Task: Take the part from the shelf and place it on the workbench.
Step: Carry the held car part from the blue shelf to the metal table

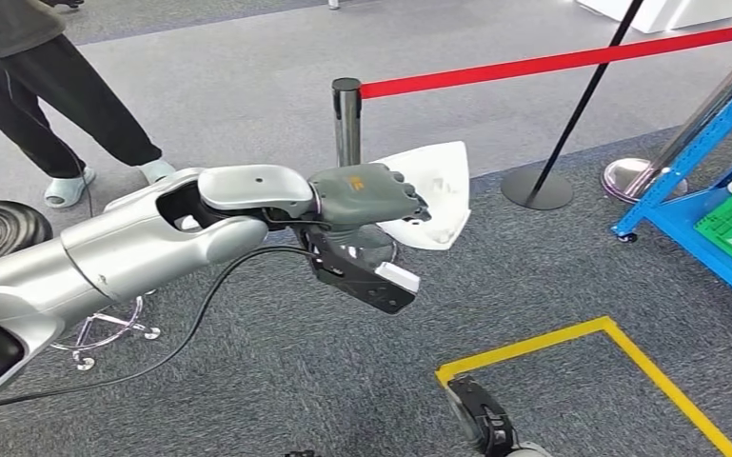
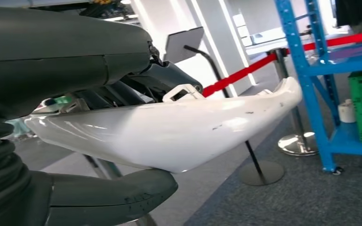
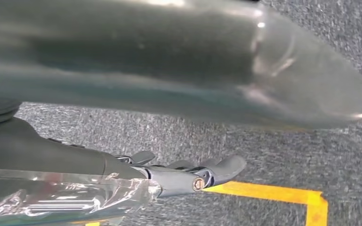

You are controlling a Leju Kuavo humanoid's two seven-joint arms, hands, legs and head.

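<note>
White part (image 1: pixel 435 195) held in left hand (image 1: pixel 366 195), raised over grey carpet (image 1: pixel 552 276), w/ blue shelf (image 1: pixel 714 190) at far right. Left wrist view: thumb under part (image 2: pixel 169 129), fingers (image 2: pixel 160 77) above. Right wrist view: right hand (image 3: pixel 188 174) fingers straight, holding nothing, over yellow floor tape (image 3: pixel 282 194).

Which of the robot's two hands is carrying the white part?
The left hand, extended forward, grips the white part. The right hand hangs low near the yellow floor tape, fingers apart, with nothing in it.
</note>
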